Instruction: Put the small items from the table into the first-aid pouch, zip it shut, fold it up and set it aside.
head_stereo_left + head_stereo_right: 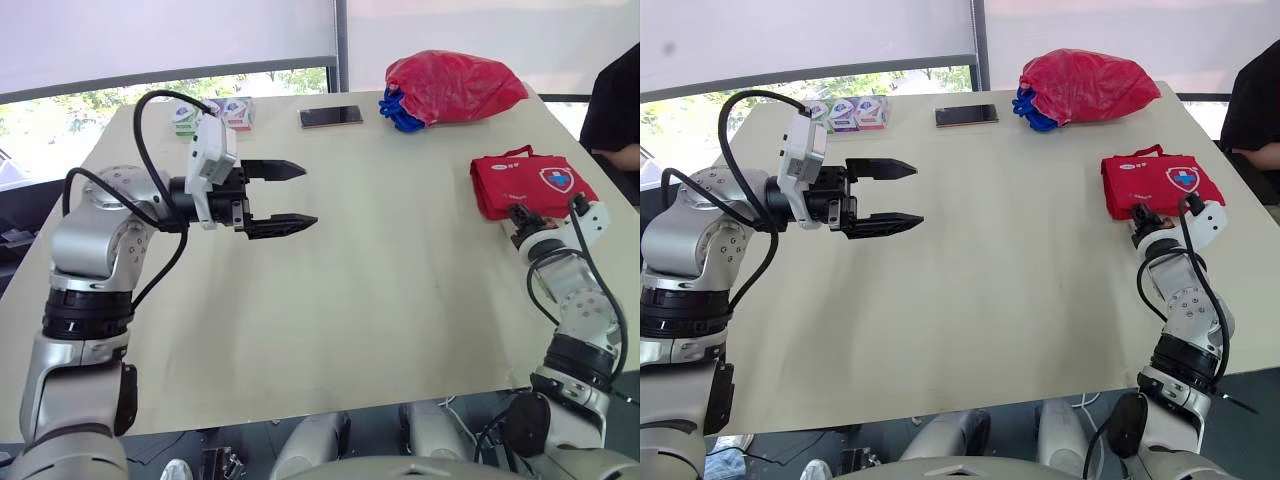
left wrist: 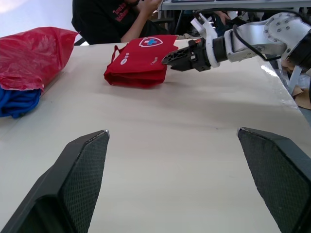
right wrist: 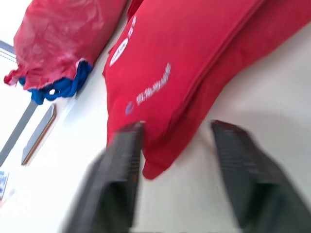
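I see the red fabric first-aid pouch [image 1: 530,185] folded shut near the beige table's [image 1: 380,300] right edge. The right gripper [image 1: 522,215] is spread at its corner, and the left gripper [image 1: 308,195] is released over mid-table.

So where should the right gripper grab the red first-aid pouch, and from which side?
Probably its near corner, coming in low from the robot's side: the first-aid pouch lies flat and folded, so that thick edge fits between the open fingers of the right gripper.
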